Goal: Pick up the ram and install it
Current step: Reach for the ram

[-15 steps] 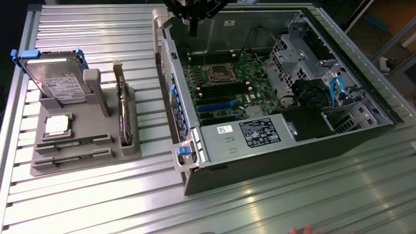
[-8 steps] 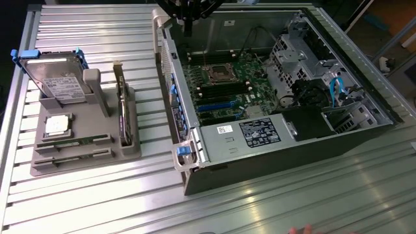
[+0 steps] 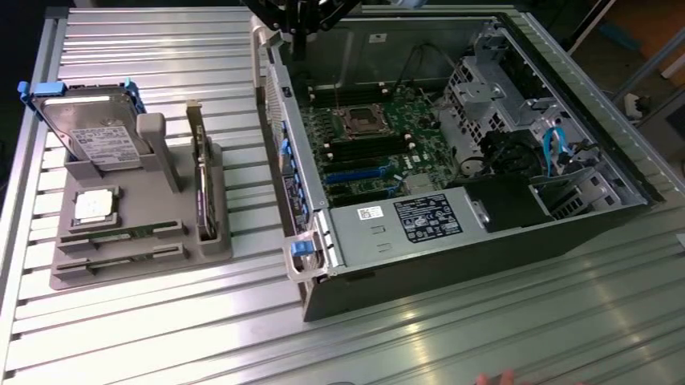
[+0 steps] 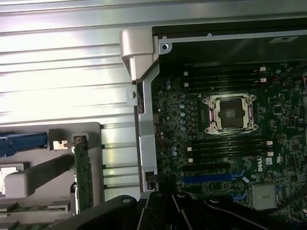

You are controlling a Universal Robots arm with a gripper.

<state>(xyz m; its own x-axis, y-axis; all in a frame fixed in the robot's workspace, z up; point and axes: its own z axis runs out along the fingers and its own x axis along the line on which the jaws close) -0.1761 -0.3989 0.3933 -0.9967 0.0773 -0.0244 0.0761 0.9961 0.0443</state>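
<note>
- A grey holder tray (image 3: 128, 277) sits on the ribbed table (image 3: 160, 337) at the exterior view's left. A hard drive (image 3: 96, 132) in a blue frame stands upright at the tray's far end. Its white label carries print that cannot be read.
- The ram (image 3: 115, 237) lies in a slot at the near end of the tray, with a second stick (image 3: 112, 259) just beside it, nearer the camera. Its long axis runs across the tray, roughly from the exterior view's left to its right.
- An expansion card (image 3: 201, 188) stands on edge along the tray's right side, between the ram and the computer case (image 3: 428, 265).
- The gripper (image 3: 301, 36) hangs above the case's left wall, toward its far end. Its fingers are closed together with nothing seen between them. The ram lies to the exterior view's left of it and nearer the camera, well apart, beyond the card.
- The motherboard (image 3: 370, 144) lies exposed in the case. Dark memory slots (image 4: 225, 143) flank the processor socket (image 4: 229, 112). Judged from the exterior view, their long axis runs about parallel to the ram's.
- In the wrist view, white lettering (image 4: 257, 165) on the board appears to read Dell. The black label (image 3: 428, 218) and the white sticker (image 3: 370, 212) on the metal cover are too small to read.
</note>
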